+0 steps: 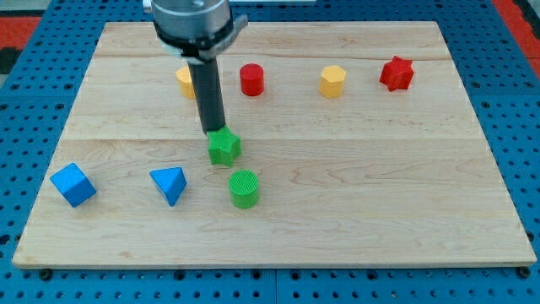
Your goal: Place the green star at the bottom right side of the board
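Note:
The green star (224, 148) lies left of the board's middle on the wooden board (380, 169). My tip (213, 132) sits at the star's upper left edge, touching or nearly touching it. The dark rod runs up from there to the arm's head at the view's top. A green cylinder (244, 188) stands just below and right of the star.
A blue cube (72, 185) and a blue triangular block (170, 184) lie at the lower left. Along the top stand a yellow block (185, 81) partly hidden by the rod, a red cylinder (251, 79), a yellow hexagon (333, 81) and a red star (396, 73).

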